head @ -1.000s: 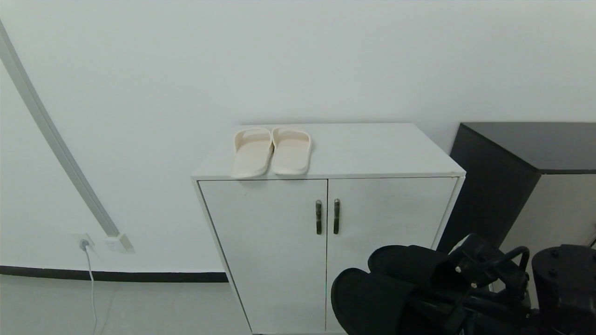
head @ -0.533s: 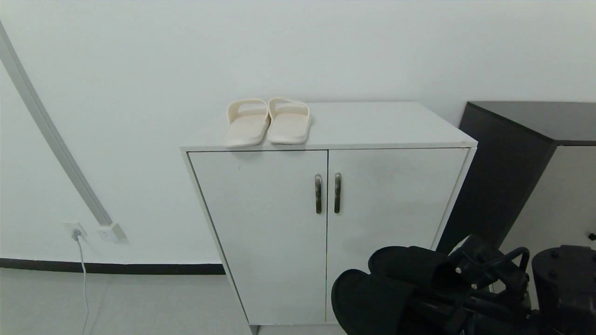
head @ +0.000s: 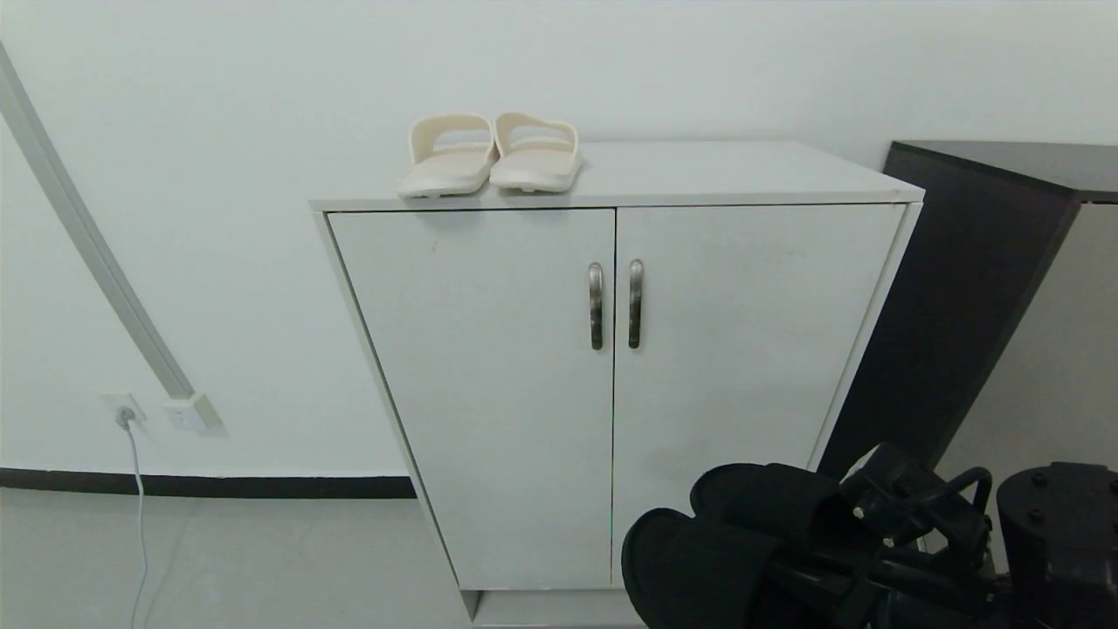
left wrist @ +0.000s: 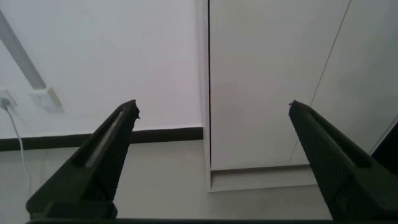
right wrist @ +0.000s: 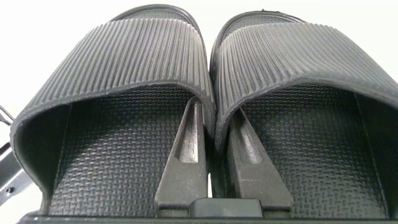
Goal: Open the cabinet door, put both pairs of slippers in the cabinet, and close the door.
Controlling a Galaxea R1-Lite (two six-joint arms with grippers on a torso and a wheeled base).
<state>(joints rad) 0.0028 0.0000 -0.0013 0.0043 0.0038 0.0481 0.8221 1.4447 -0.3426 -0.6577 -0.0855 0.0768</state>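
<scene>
1. Left gripper (left wrist: 212, 106): two dark fingers spread wide apart with nothing between them. It is held low, facing the white cabinet's left front corner.
2. Grey diagonal wall conduit (head: 79, 236): on the white wall, up and to the left of the left gripper. It ends in a small white box (head: 188, 412).
3. White wall socket (head: 118, 408), with a plug and a pale cable (head: 138, 515) hanging to the floor: just beside that box, left of the left gripper.
4. Pair of cream open-toe slide slippers (head: 489, 155): side by side and touching, on the left part of the cabinet top. They are well above and to the left of the right gripper.
5. White two-door cabinet (head: 489, 376): both doors shut, directly ahead of both grippers.
6. Two dark metal bar handles (head: 596, 306): upright, just beside each other at the door seam, above and to the left of the right gripper.
7. Pair of black slide slippers with ribbed straps (head: 742, 533): carried in the right gripper, low in front of the right-hand door.
8. Right gripper (right wrist: 214, 124): fingers drawn together, one inside each black slipper, seemingly pinching the two adjoining side walls.
9. Black cabinet (head: 961, 306): just right of the white cabinet, beyond the right gripper.
</scene>
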